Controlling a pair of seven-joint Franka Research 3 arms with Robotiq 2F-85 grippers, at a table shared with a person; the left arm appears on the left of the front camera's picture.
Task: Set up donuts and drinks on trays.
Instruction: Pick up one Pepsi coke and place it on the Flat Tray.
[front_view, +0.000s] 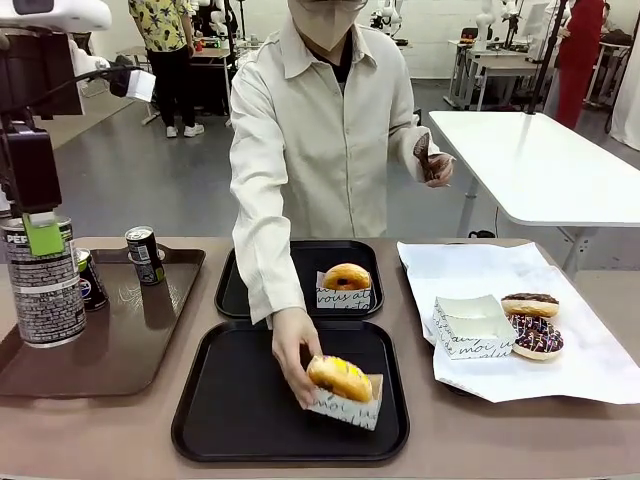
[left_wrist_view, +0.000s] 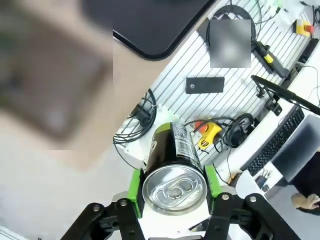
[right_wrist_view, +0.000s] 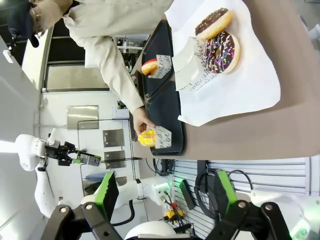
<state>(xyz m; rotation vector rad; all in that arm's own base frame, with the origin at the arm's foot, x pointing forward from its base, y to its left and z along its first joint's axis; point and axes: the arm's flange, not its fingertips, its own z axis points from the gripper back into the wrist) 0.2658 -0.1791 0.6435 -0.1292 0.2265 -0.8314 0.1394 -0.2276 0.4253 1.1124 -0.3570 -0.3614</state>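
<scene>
Person's hand (front_view: 291, 352) hides part of yellow donut (front_view: 341, 377)

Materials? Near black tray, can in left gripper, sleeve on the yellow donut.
The near black tray looks like moulded plastic with a satin black finish: soft sheen, rounded corners, raised rim. The can in the left gripper is metal, probably aluminium: bright silver top with a pull tab, glossy dark printed wall. The sleeve looks like thin matte white paper: black script print, folded edges.

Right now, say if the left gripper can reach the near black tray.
Probably yes: left gripper, holding a can, is to the left of the near tray, whose left half is bare; the person's hand and donut sit farther right.
</scene>
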